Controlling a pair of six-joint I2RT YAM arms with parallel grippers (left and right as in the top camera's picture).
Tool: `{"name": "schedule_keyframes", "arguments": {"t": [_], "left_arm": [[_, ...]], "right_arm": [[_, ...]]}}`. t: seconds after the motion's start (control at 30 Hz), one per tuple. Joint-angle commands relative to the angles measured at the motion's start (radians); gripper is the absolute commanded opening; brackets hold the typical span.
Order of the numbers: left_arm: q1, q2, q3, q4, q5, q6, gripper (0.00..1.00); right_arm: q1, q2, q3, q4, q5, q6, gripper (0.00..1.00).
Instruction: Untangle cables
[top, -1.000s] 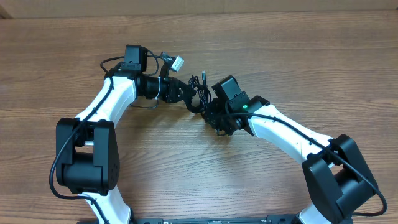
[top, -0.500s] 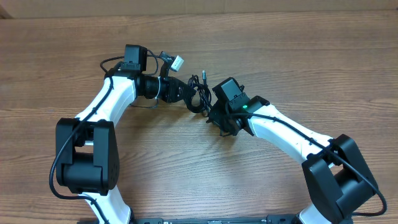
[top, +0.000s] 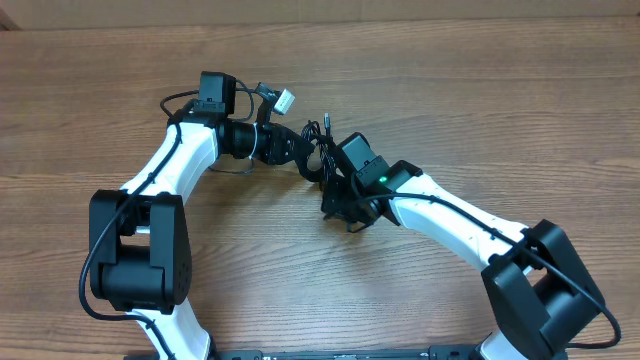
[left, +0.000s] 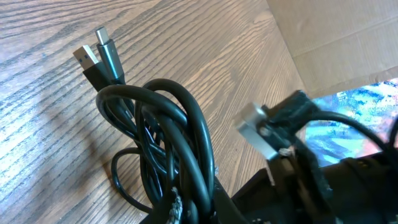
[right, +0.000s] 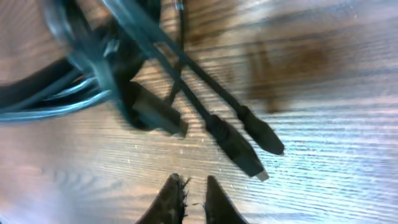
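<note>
The cables (top: 320, 150) are a bunch of thin black cords between the two arms. My left gripper (top: 304, 152) is shut on them. In the left wrist view the looped cables (left: 180, 137) rise from the left gripper (left: 194, 210), and two silver-tipped plugs (left: 98, 55) stick out of the bunch above the wood. My right gripper (top: 338, 206) sits just in front of the bunch, low over the table. In the right wrist view the right gripper (right: 194, 186) has its fingertips (right: 171, 194) nearly together with nothing between them. Three black plugs (right: 235, 148) lie just beyond the tips.
The wooden table (top: 480, 110) stretches out on all sides. The left arm's own camera sticks up behind the left wrist. Cardboard (left: 336, 31) lies at the far edge.
My right gripper has slid towards the front, after briefly opening a little and closing again. The left arm and the cables it holds have stayed put.
</note>
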Motion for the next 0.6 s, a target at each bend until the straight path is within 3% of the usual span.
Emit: {"name": "schedule_keyframes", "arguments": {"t": [0.0, 0.07, 0.1, 0.13, 0.23, 0.33, 0.57], "left_arm": [[0.001, -0.03, 0.022, 0.005, 0.042, -0.005, 0.13], [0.001, -0.03, 0.022, 0.005, 0.041, -0.005, 0.14], [0.001, -0.03, 0.022, 0.005, 0.041, -0.005, 0.14], [0.001, -0.03, 0.022, 0.005, 0.041, -0.005, 0.14], [0.001, -0.03, 0.022, 0.005, 0.041, -0.005, 0.14], [0.001, -0.03, 0.022, 0.005, 0.041, -0.005, 0.14], [0.001, -0.03, 0.022, 0.012, 0.041, -0.055, 0.04]], "right_arm": [[0.0, -0.097, 0.063, 0.005, -0.004, -0.116, 0.22], [0.0, -0.108, 0.063, 0.005, -0.003, -0.134, 0.33], [0.0, -0.108, 0.063, 0.005, -0.007, -0.135, 0.49], [0.0, -0.108, 0.063, 0.004, -0.026, -0.136, 0.5], [-0.008, -0.109, 0.063, 0.025, -0.045, -0.137, 0.45], [0.0, -0.107, 0.058, 0.023, 0.018, -0.136, 0.34], [0.079, -0.041, 0.057, 0.022, 0.216, -0.09, 0.38]]}}
